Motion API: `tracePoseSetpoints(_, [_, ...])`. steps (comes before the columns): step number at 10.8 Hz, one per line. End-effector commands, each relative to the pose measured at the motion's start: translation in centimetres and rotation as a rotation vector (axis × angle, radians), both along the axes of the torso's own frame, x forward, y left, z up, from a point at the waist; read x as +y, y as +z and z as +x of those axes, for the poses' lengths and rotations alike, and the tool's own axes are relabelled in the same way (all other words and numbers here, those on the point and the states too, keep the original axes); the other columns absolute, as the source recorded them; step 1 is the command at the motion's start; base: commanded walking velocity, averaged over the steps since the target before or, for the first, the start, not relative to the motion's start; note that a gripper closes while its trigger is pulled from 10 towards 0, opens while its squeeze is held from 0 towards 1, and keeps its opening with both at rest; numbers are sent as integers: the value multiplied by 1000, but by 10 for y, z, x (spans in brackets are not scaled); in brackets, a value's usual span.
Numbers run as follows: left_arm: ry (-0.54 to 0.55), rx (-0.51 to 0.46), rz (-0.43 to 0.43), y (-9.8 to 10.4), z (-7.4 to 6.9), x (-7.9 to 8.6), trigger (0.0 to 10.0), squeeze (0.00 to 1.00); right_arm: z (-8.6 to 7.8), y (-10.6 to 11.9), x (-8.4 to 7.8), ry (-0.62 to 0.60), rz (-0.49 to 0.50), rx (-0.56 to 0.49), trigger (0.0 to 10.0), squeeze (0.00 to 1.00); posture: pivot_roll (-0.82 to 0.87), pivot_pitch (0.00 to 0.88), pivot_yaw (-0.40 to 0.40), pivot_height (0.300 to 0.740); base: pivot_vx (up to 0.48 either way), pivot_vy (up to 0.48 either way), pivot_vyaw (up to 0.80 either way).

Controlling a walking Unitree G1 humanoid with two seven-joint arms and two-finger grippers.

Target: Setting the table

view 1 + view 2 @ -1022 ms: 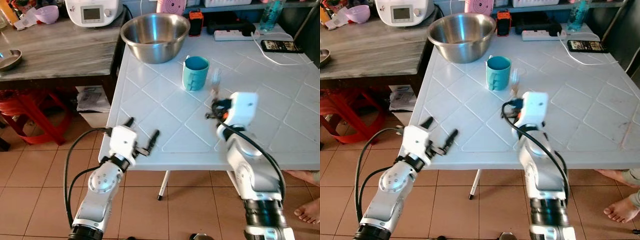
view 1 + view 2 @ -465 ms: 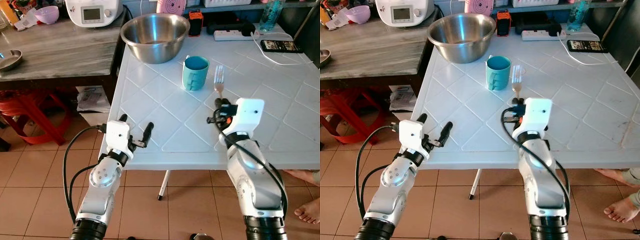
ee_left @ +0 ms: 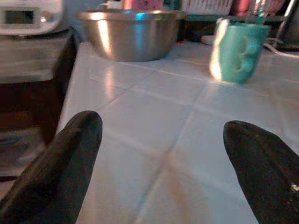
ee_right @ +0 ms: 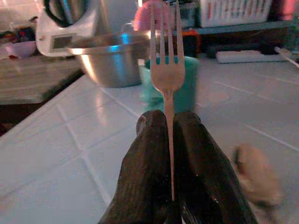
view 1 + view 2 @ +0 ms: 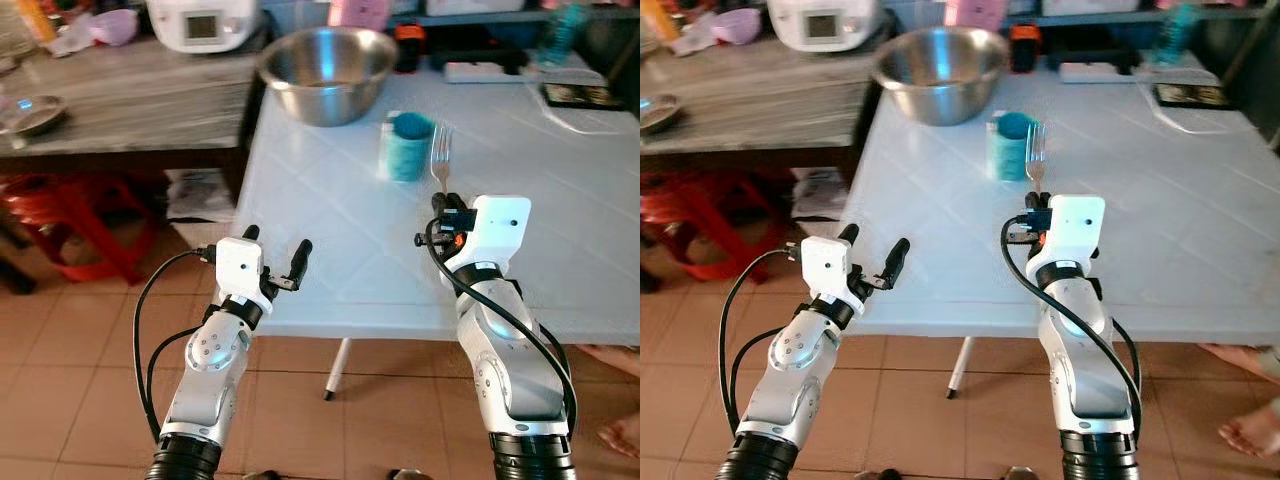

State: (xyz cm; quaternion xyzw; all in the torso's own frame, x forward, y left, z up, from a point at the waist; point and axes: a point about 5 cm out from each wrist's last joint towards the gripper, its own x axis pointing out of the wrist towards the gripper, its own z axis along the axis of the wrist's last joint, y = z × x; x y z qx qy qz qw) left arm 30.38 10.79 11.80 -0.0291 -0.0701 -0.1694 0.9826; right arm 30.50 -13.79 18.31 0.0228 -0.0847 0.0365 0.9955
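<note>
Right gripper: the right gripper [image 4: 169,128] has its two black fingers pressed together on the handle of a silver metal fork [image 4: 166,70], which points tines forward, away from the robot, above the near part of the table.
Fork: held above the white tiled table [image 5: 330,235], its tines in line with the teal ribbed mug [image 5: 408,146] beyond it; not touching the mug.
Left gripper: the left gripper [image 5: 272,252] hangs at the near left edge of the table, its fingers [image 3: 65,163] spread wide apart with nothing between them.
Mug: stands upright on the table, near its middle, just in front of the large stainless-steel mixing bowl [image 5: 325,73].
Bowl: rests at the far left part of the table, apart from the mug.
Far edge of table: a white power strip [image 5: 480,70] and a dark flat device [image 5: 575,95] with a white cable lie there.
Side counter: a grey counter [image 5: 130,85] to the robot's left carries a white kitchen appliance [image 5: 205,20] and a small purple bowl [image 5: 110,25].
Floor: terracotta tiles, with a red plastic stool [image 5: 65,215] under the counter.
</note>
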Motion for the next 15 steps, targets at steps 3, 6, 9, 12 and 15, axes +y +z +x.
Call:
tracePoseSetpoints(3, [15,8,9,-1,2,3,10000,0,-1,1,6,10,2,-18,10000,0,-193,117,93,740,0,334,0])
tracePoseSetpoints(6, [-3,17,2,-4,1,-8,10000,0,-3,-2,6,14,-1,-18,10000,0,-191,118,86,740,0,347,0])
tracePoseSetpoints(9, [8,12,9,-4,2,-5,10000,0,-2,-1,6,16,-15,-28,10000,0,-184,112,87,740,0,369,0])
tracePoseSetpoints(12, [6,1,21,-1,4,-4,10000,0,2,1,-5,4,-71,-50,10000,0,-183,109,105,740,0,444,0])
tracePoseSetpoints(15, [-7,-1,39,-1,4,-4,10000,0,6,-1,-18,5,-137,-40,10000,0,-178,121,139,740,0,476,0])
